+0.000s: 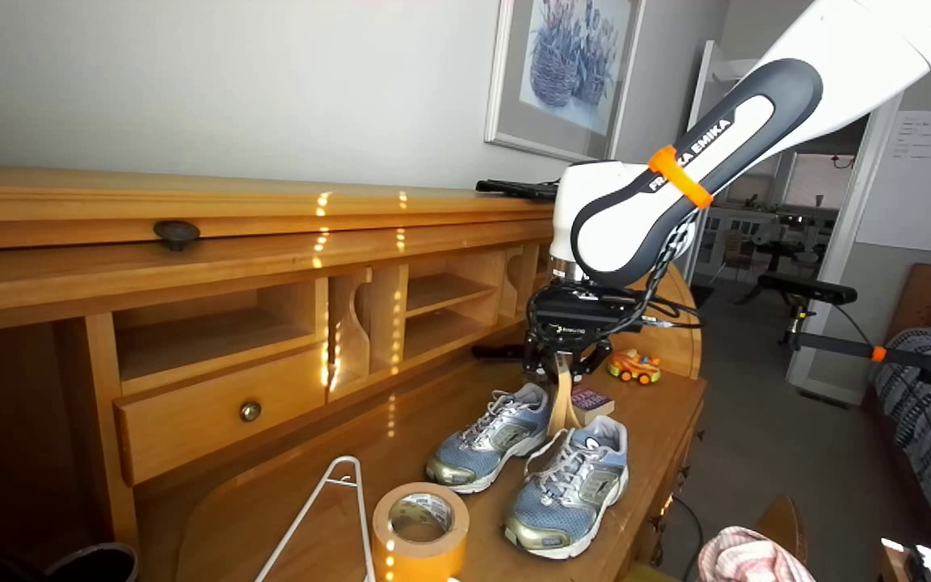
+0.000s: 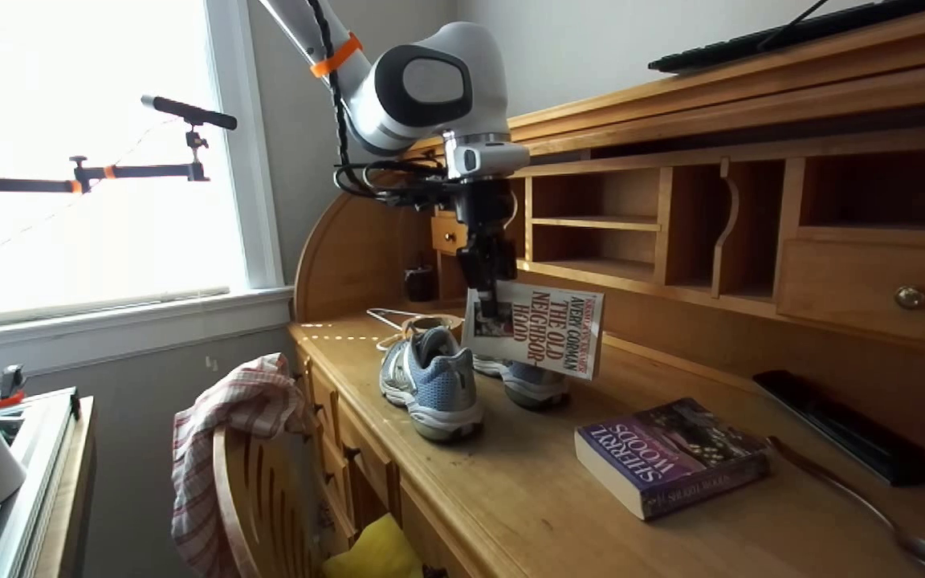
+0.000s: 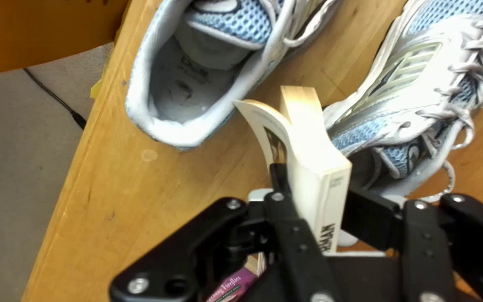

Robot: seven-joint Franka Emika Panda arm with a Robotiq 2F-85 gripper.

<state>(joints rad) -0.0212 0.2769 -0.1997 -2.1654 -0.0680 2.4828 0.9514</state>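
Note:
My gripper (image 3: 321, 193) is shut on a pale paperback book (image 2: 539, 329), one finger on each face. In the wrist view the book's spine and page block (image 3: 308, 138) show between the fingers, and a cover curls outward at the far end. The book hangs on edge, tilted, above the wooden desk; whether it touches anything below I cannot tell. Close by stand two blue-grey running shoes, one shoe (image 2: 434, 385) near the desk's front edge and another shoe (image 1: 490, 444) partly behind the book. A purple paperback (image 2: 671, 453) lies flat on the desk beside them.
A roll of orange tape (image 1: 421, 533) and a white hanger (image 1: 344, 485) lie past the shoes' toes. A toy car (image 1: 634, 366), a dark flat object (image 2: 844, 425) and a spoon (image 2: 856, 490) are also on the desk. Cubbyholes (image 2: 595, 241) line its back; a chair (image 2: 262, 490) stands in front.

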